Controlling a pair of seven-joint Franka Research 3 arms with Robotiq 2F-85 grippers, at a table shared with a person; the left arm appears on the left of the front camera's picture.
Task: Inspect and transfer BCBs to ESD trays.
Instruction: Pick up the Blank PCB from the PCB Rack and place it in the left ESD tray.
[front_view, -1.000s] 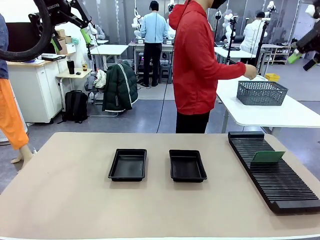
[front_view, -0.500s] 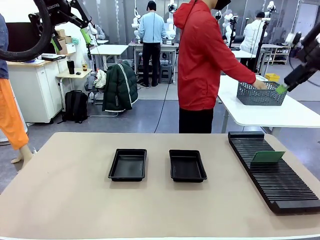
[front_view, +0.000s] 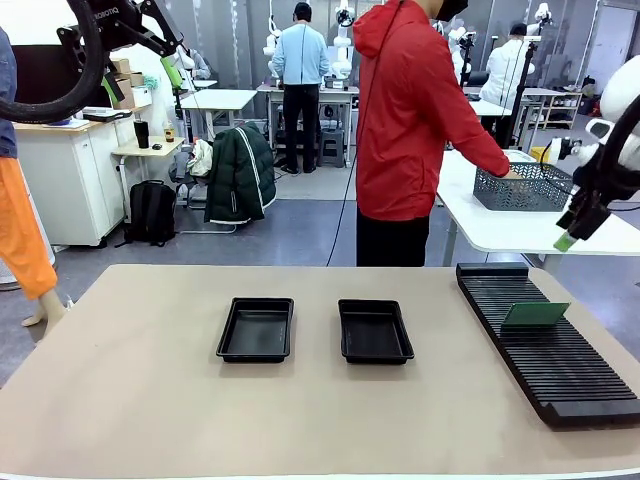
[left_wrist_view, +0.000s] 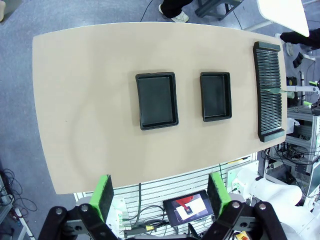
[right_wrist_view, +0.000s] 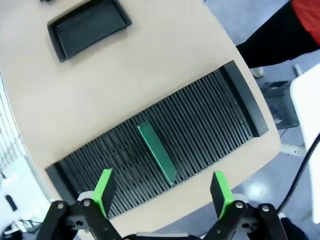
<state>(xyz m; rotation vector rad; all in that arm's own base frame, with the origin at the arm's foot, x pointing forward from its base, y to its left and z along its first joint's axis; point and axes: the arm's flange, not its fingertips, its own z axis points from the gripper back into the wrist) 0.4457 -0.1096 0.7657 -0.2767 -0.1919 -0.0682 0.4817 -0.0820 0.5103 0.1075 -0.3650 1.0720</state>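
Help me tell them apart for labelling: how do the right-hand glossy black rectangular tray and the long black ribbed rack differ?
The tray is short, smooth and empty; the rack is long and slotted, holding a thin green circuit board on edge. Both are black, resting on the beige table.

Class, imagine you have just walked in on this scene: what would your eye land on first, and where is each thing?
A single green board stands on edge in the long black slotted rack at the right end of the table, with the open right gripper hovering above it. Two black ESD trays sit empty side by side mid-table. Beyond, a person in a red jacket reaches toward a grey mesh basket.
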